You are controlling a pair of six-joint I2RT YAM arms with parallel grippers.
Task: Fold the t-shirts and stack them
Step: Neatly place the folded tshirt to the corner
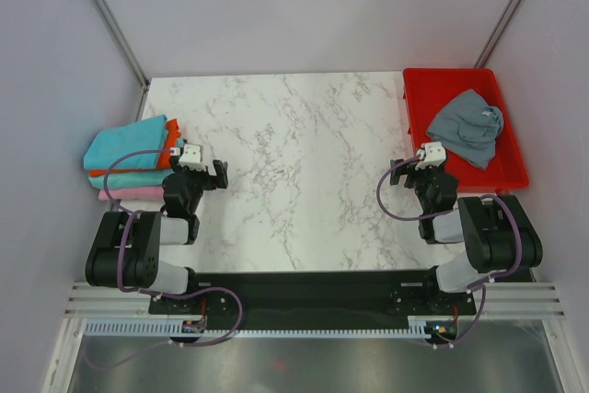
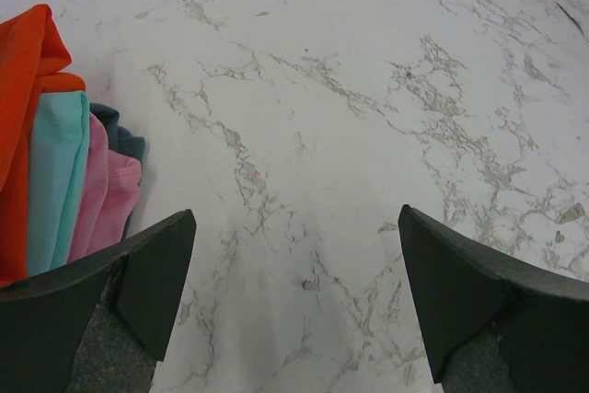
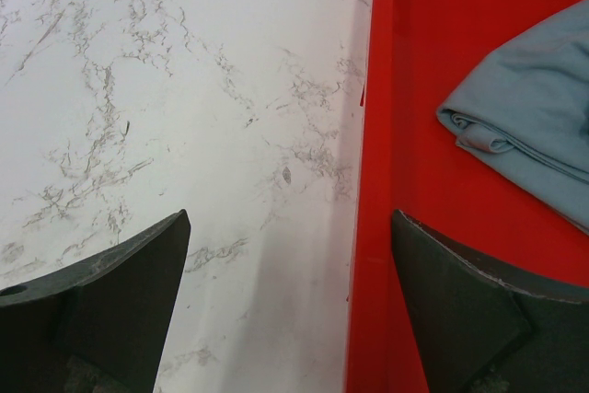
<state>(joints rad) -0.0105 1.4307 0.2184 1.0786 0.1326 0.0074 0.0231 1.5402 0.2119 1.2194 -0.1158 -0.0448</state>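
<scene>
Though loose, grey t-shirt [image 1: 465,126] in tray [image 1: 440,87]

smooth marble-look table [image 1: 304,154], glossy red plastic tray [image 1: 419,89], soft matt cloth t-shirts [image 1: 129,158]

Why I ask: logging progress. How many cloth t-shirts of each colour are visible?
Turquoise cloth t-shirts: 2
Orange-red cloth t-shirt: 1
Dark teal cloth t-shirt: 1
Pink cloth t-shirt: 1
Slate grey cloth t-shirt: 1
Total: 6

Table [image 1: 304,163] passable between t-shirt stack [image 1: 129,149] left and red tray [image 1: 433,89] right
</scene>
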